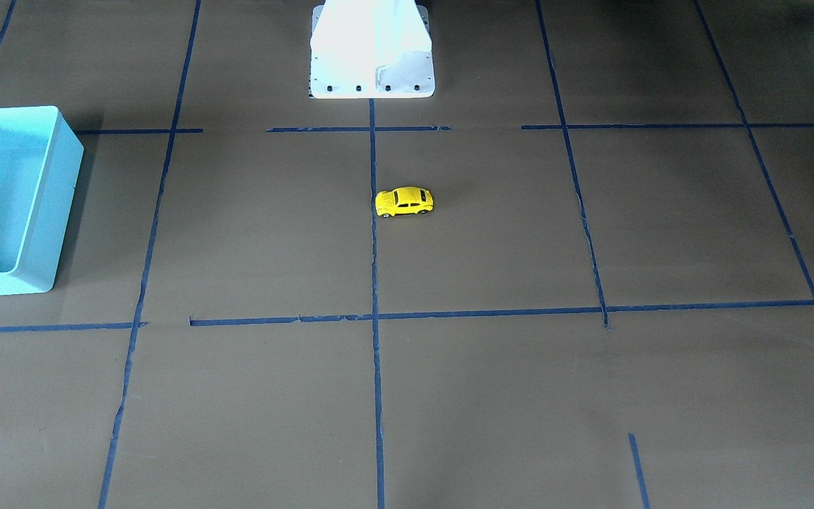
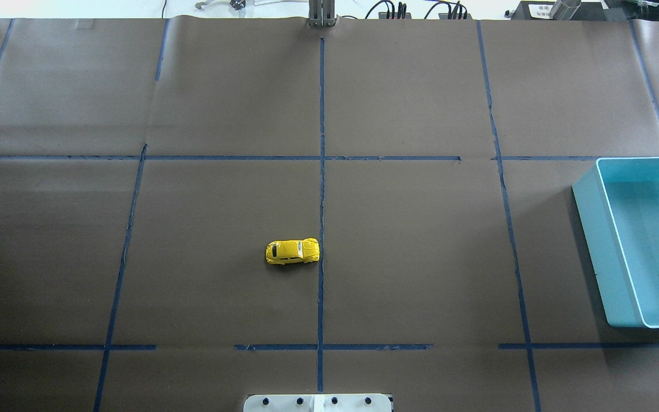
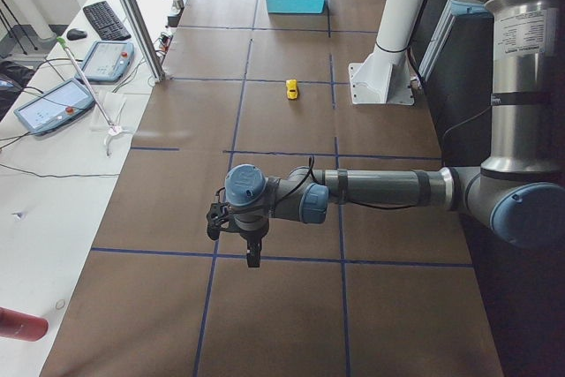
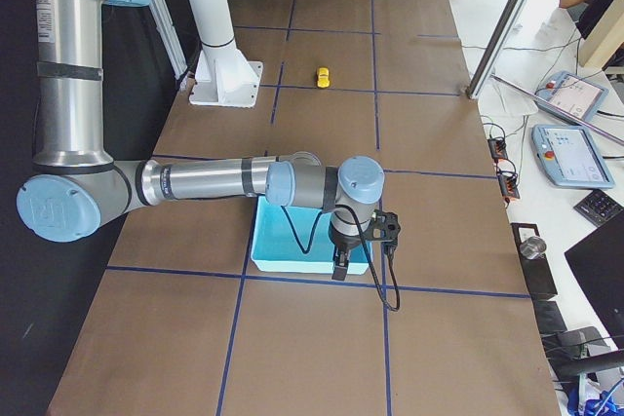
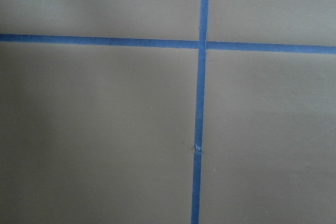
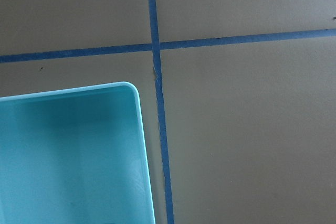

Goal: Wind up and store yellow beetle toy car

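The yellow beetle toy car (image 1: 404, 201) stands on its wheels near the table's middle, just on the robot's left of the centre tape line (image 2: 292, 252). It also shows small in both side views (image 3: 291, 88) (image 4: 323, 76). The turquoise bin (image 2: 587, 217) sits open at the robot's right edge, with nothing visible in it (image 1: 61, 198). My left gripper (image 3: 250, 258) hangs over bare table far from the car; I cannot tell if it is open or shut. My right gripper (image 4: 338, 268) hovers at the bin's outer corner (image 6: 142, 129); I cannot tell its state either.
The white robot pedestal (image 1: 372, 49) stands at the table's robot side behind the car. Blue tape lines (image 5: 201, 98) grid the brown table cover. Operator tablets (image 3: 53, 103) and an aluminium post (image 4: 502, 26) are along the far side.
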